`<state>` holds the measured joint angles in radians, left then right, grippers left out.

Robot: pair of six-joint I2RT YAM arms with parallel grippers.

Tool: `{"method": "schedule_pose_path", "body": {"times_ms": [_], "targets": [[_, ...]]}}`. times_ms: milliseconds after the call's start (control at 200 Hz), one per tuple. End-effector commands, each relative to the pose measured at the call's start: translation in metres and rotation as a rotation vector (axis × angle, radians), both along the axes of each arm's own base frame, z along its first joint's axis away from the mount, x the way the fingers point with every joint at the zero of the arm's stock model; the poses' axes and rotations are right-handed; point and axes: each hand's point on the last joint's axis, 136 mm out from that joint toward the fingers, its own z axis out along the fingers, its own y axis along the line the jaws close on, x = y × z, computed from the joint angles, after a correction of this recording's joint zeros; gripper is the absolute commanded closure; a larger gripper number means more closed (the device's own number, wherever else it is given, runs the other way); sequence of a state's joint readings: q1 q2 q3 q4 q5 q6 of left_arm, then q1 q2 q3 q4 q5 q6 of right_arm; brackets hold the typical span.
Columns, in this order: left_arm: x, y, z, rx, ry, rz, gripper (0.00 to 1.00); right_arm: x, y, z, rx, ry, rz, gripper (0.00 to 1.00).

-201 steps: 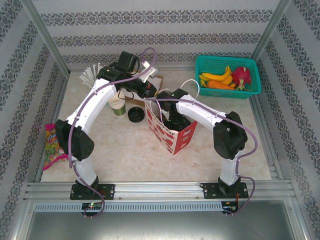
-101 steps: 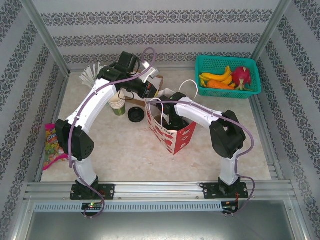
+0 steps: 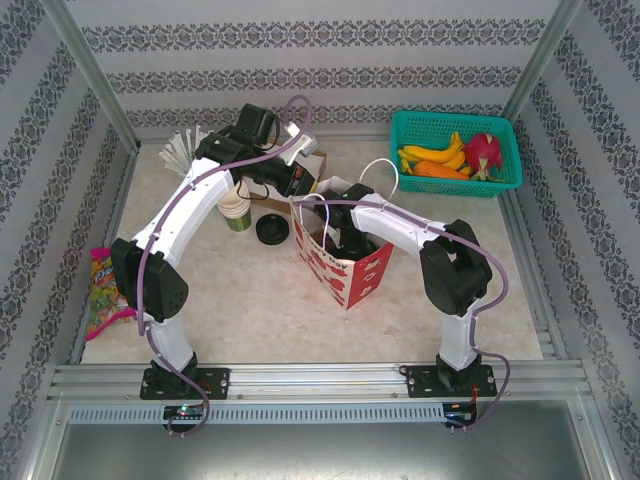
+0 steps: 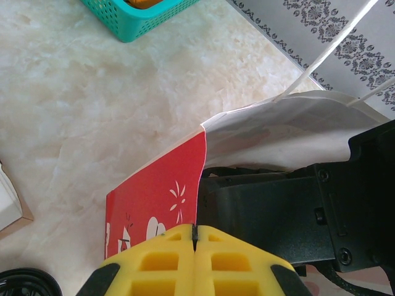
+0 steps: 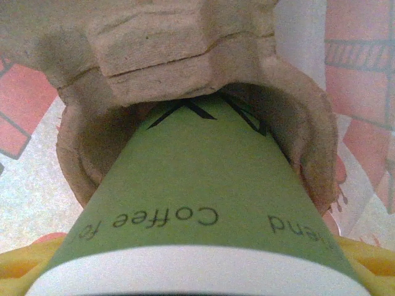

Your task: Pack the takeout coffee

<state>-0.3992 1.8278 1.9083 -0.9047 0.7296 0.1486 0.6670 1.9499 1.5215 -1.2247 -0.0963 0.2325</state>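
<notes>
Coffee cup (image 5: 197,203) lettered "Coffee", low in frame, seated in cardboard tray (image 5: 148,43).
Gripped by right gripper (image 5: 197,274); left gripper (image 4: 193,246) clamped on red bag (image 4: 157,206) rim, bottom centre.

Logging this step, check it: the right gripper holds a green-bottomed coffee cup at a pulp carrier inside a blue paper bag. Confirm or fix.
The paper bag is red, not blue, as the top external view shows. The rest stands: the right gripper holds the green-bottomed coffee cup at the pulp carrier inside it.
</notes>
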Motion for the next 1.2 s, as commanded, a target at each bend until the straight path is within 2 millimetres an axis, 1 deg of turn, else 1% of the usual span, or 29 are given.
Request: {"method": "schedule_pose_path", "body": {"times_ms": [0, 110, 345, 490, 620, 804, 894, 994, 1194], "targets": [[-0.005, -0.002, 0.016, -0.036, -0.035, -0.007, 1.00, 0.012, -0.014, -0.064, -0.086, 0.013, -0.040, 0.49], [-0.004, -0.002, 0.017, -0.039, -0.034, -0.003, 1.00, 0.013, -0.013, -0.061, -0.080, 0.004, -0.040, 0.49], [-0.002, -0.002, 0.018, -0.043, -0.037, 0.006, 1.00, 0.022, -0.010, -0.028, -0.040, -0.060, -0.042, 0.46], [-0.002, -0.003, 0.018, -0.049, -0.039, 0.007, 1.00, 0.025, -0.007, -0.015, -0.020, -0.079, -0.042, 0.45], [0.001, -0.003, 0.018, -0.054, -0.032, 0.016, 1.00, 0.028, -0.005, -0.015, -0.020, -0.089, -0.041, 0.45], [0.002, -0.004, 0.016, -0.056, -0.012, 0.027, 1.00, 0.028, -0.003, -0.033, -0.017, -0.074, -0.044, 0.43], [0.003, -0.005, 0.015, -0.060, 0.002, 0.035, 1.00, 0.030, -0.001, -0.036, -0.013, -0.073, -0.045, 0.41], [0.004, -0.005, 0.013, -0.061, 0.009, 0.039, 1.00, 0.032, 0.000, -0.030, -0.004, -0.088, -0.041, 0.38], [0.004, -0.004, 0.010, -0.050, 0.016, 0.044, 1.00, 0.031, -0.002, -0.011, 0.013, -0.119, -0.037, 0.32]]}}
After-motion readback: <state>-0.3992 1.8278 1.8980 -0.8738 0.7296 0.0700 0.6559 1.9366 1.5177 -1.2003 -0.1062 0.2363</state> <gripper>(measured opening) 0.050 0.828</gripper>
